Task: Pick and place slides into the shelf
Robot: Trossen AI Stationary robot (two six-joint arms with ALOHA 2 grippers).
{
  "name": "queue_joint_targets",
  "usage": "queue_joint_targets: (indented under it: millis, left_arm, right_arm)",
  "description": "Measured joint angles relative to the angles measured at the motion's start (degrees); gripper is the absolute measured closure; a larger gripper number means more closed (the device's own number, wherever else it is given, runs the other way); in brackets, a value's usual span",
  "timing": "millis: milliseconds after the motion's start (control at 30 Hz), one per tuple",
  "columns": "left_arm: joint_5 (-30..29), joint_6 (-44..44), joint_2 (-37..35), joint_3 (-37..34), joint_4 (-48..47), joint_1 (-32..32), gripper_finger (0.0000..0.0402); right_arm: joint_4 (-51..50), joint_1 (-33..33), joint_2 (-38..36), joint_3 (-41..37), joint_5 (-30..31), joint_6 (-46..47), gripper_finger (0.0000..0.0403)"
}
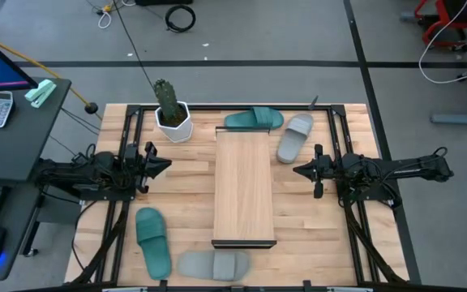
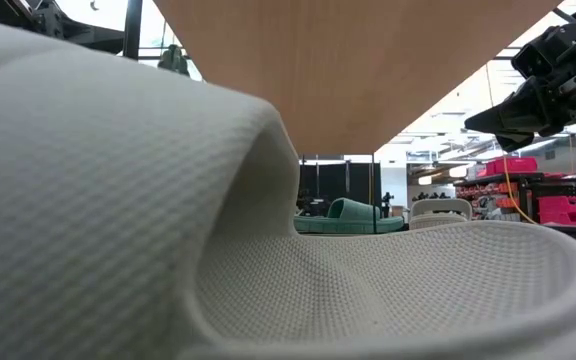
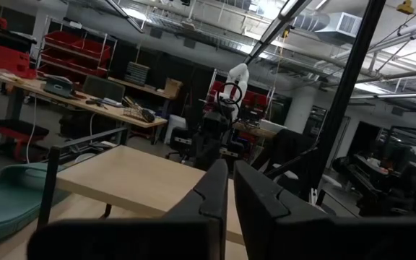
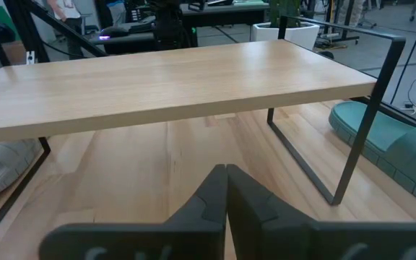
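The shelf point(image 1: 244, 186) stands in the middle of the table on thin dark end frames. One teal slide point(image 1: 254, 120) and one grey slide point(image 1: 295, 136) lie flat past its far end. Another teal slide point(image 1: 152, 241) and another grey slide point(image 1: 213, 264) lie at the near edge; that grey slide point(image 2: 118, 200) fills the low view. My left gripper point(image 1: 166, 165) hovers shut left of the shelf, with nothing in it point(image 3: 230, 180). My right gripper point(image 1: 297, 170) hovers shut right of the shelf, also holding nothing point(image 4: 226, 177).
A white pot with a cactus point(image 1: 173, 113) stands at the far left of the table, near the left arm. Dark frame rails point(image 1: 343, 138) run along the table's sides. Bare tabletop lies on both sides of the shelf.
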Motion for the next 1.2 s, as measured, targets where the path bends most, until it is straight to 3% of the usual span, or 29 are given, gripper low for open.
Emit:
queue_joint_targets:
  millis: [1200]
  left_arm:
    - [0.0, 0.0, 0.0, 0.0, 0.0, 0.0, 0.0372]
  right_arm:
    - [0.0, 0.0, 0.0, 0.0, 0.0, 0.0, 0.0389]
